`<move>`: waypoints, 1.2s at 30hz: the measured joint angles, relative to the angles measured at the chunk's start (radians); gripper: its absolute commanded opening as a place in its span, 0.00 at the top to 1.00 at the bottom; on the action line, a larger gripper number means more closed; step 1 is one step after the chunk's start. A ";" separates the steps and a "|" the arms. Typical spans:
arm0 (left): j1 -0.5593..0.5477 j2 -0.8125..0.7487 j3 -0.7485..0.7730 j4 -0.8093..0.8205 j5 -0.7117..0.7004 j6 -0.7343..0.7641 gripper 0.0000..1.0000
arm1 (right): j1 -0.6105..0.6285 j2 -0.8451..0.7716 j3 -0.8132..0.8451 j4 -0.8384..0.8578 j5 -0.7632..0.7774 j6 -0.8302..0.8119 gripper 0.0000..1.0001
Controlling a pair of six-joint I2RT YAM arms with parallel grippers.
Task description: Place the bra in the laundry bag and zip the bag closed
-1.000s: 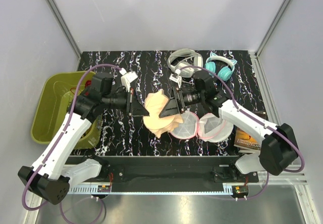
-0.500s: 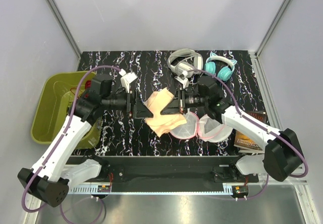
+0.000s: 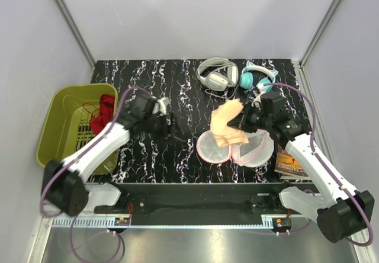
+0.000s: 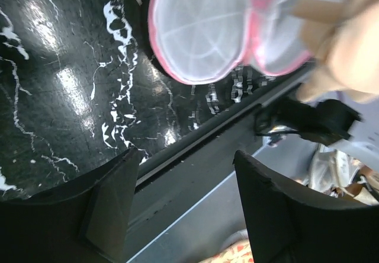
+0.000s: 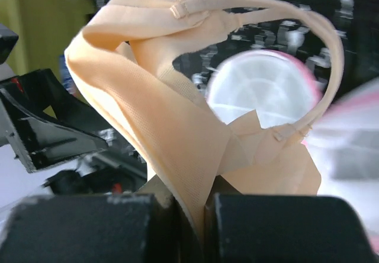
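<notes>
The peach-orange bra (image 3: 227,124) hangs from my right gripper (image 3: 244,122), which is shut on its fabric (image 5: 177,150); a thin strap loops out ahead of the jaws. It hovers over the laundry bag (image 3: 235,147), a white mesh pouch with pink trim lying opened into two round halves at the table's front right; one half (image 5: 263,91) shows behind the bra, and both (image 4: 201,32) appear in the left wrist view. My left gripper (image 3: 173,128) is open and empty, left of the bag, its fingers (image 4: 109,198) spread over the middle of the table.
An olive-green basket (image 3: 62,127) holding a dark red garment (image 3: 103,110) stands at the left. White headphones (image 3: 216,73) and teal headphones (image 3: 259,77) lie at the back. A book (image 3: 290,163) sits at the front right corner.
The left gripper let go of the bra and moved down. The right gripper shut on the bra and carried it right, above the bag.
</notes>
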 measured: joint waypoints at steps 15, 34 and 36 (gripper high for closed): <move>-0.203 0.572 0.253 0.046 -0.245 -0.069 0.36 | -0.102 -0.039 0.002 -0.166 0.163 -0.134 1.00; -0.232 0.764 0.339 0.111 -0.203 -0.085 1.00 | -0.135 -0.048 -0.142 -0.042 0.274 -0.152 1.00; -0.232 0.764 0.344 0.107 -0.207 -0.079 1.00 | -0.137 -0.050 -0.143 -0.043 0.285 -0.148 1.00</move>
